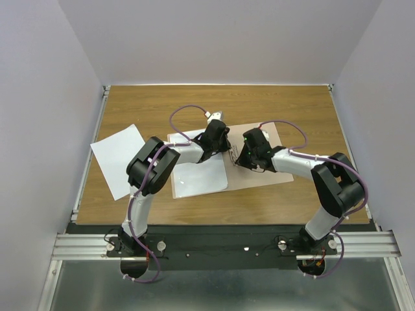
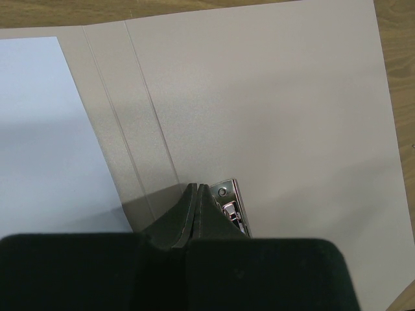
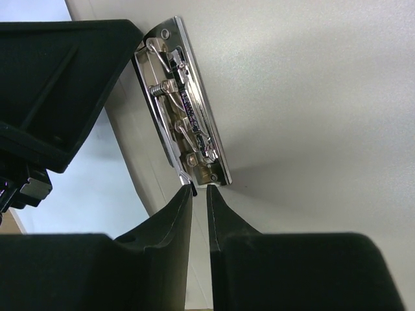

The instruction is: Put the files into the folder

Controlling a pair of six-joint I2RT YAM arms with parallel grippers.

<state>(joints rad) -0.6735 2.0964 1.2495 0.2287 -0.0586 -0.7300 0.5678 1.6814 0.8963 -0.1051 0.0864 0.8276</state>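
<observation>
Top external view showed the folder [image 1: 253, 180] lying open on the wooden surface [image 1: 162, 107], inner face up. One white sheet [image 1: 198, 178] lay on its left leaf. The second sheet [image 1: 118, 159] lay askew on the bare surface to the folder's left, apart from it. So, by my reading, the task was about half done at most: one sheet was laid in but not seen fastened, one was still to be fetched, and the folder had yet to be closed.

Both arms reached in over the fold. In the left wrist view the left tool [image 2: 196, 189] was fully closed with nothing between its fingers. Its tip rested on the folder just beside the top of the metal clip [image 3: 185, 110].

In the right wrist view the right tool [image 3: 200, 189] had its fingers only a slit apart. Their tips sat at the near end of the clip, and no paper was between them. Whether they were working the clip's lever I could not tell.

The laid-in sheet stopped short of the clip, with the fold strip between them.
</observation>
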